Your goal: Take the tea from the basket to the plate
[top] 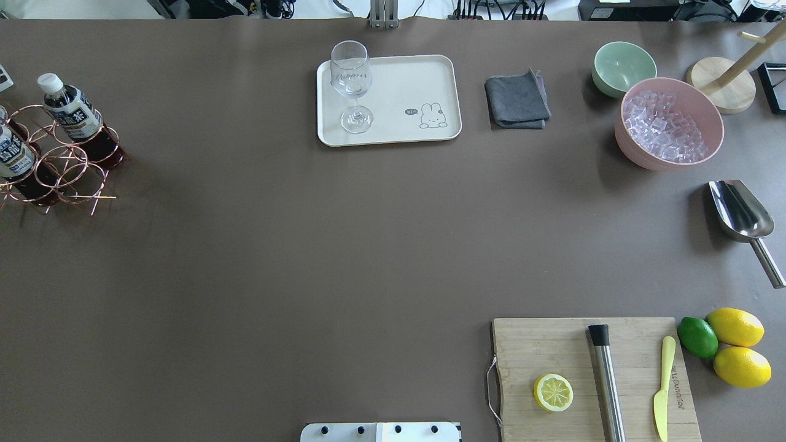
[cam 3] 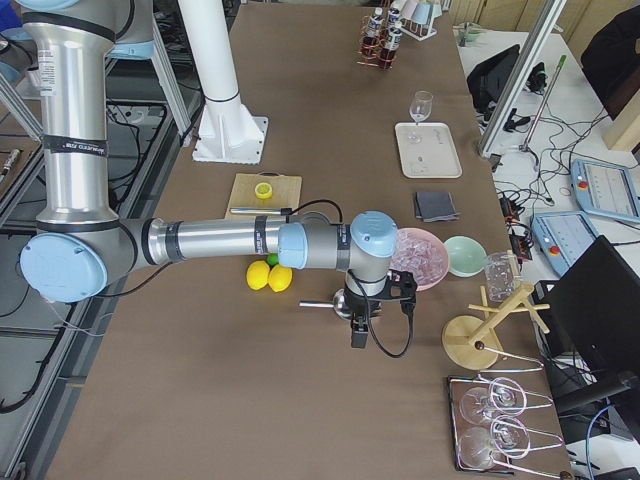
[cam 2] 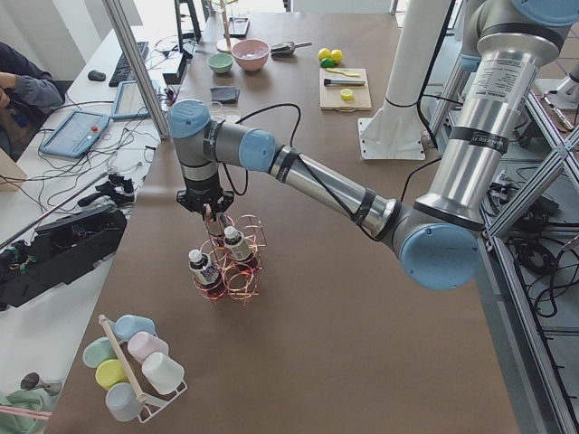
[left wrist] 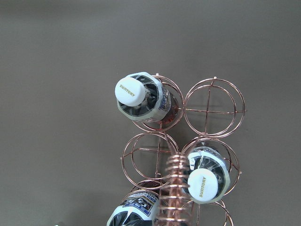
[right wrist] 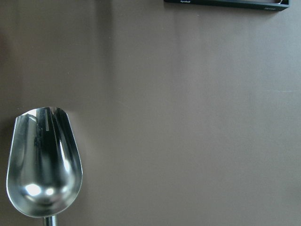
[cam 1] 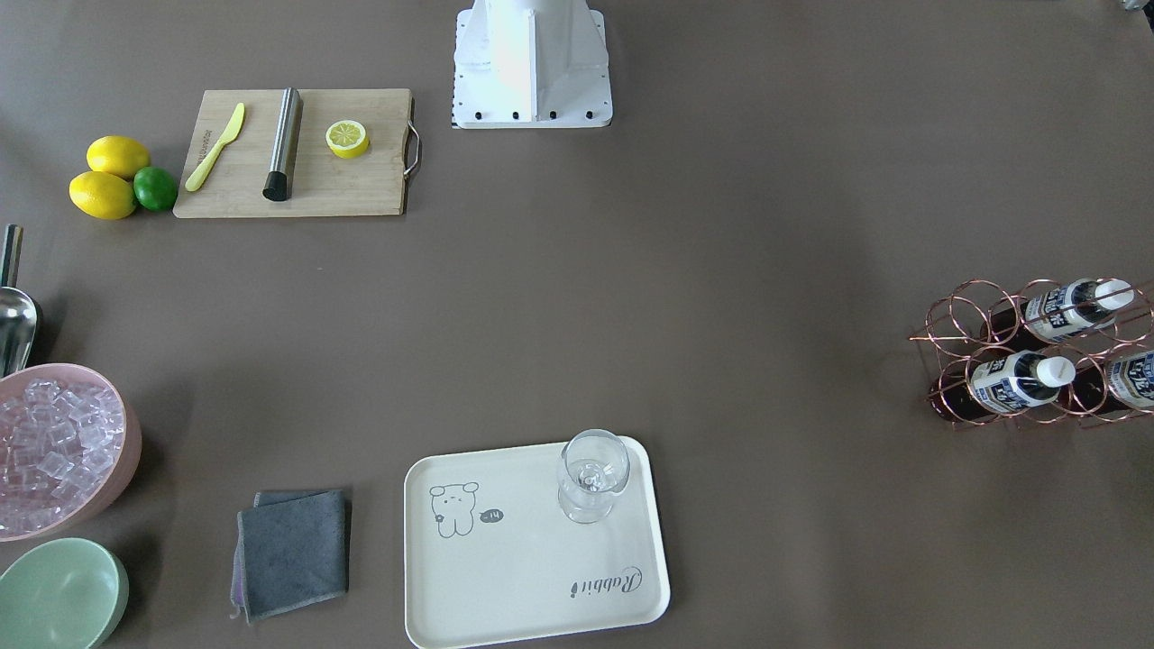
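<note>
Tea (left wrist: 141,96): white cap nearest lens, bottle standing in ring of basket (left wrist: 175,188). Two like bottles (left wrist: 204,176) in neighbouring rings. Left claw (cam 2: 210,210) is at basket handle, seen from side only, so cannot tell its spread or whether it holds it. Right claw (cam 3: 360,335) over counter (cam 1: 721,315) near scoop (right wrist: 44,165), wide open. Plate (cam 1: 523,577) well apart from basket, wine glass (cam 1: 590,473) upright at its corner.

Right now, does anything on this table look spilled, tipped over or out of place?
Nothing stands out. The three tea bottles sit in the wire basket, the glass stands upright on the plate, and nothing looks spilled.
</note>
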You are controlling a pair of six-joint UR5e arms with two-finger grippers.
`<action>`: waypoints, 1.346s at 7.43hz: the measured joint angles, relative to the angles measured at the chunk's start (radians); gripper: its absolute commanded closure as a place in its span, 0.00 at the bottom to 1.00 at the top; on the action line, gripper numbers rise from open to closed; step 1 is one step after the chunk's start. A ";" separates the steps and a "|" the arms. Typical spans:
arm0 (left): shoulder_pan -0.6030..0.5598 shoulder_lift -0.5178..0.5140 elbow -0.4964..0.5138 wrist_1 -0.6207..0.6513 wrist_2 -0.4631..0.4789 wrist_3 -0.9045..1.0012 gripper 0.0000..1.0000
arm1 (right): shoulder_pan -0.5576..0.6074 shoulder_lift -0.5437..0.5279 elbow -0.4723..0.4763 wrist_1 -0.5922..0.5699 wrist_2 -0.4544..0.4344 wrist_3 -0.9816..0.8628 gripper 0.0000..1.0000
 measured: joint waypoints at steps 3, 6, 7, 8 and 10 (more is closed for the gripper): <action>0.010 -0.052 -0.009 0.057 0.000 -0.041 1.00 | 0.003 -0.001 0.004 0.000 0.002 -0.001 0.00; 0.058 -0.103 -0.077 0.072 0.006 -0.185 1.00 | 0.004 0.000 0.009 0.000 0.001 -0.001 0.00; 0.092 -0.119 -0.109 0.075 0.008 -0.245 1.00 | 0.004 0.001 0.013 0.000 0.001 -0.003 0.00; 0.125 -0.137 -0.143 0.081 0.009 -0.311 1.00 | 0.004 -0.002 0.024 0.000 0.001 -0.004 0.00; 0.191 -0.195 -0.197 0.086 0.012 -0.465 1.00 | 0.005 -0.005 0.032 -0.001 0.005 -0.006 0.00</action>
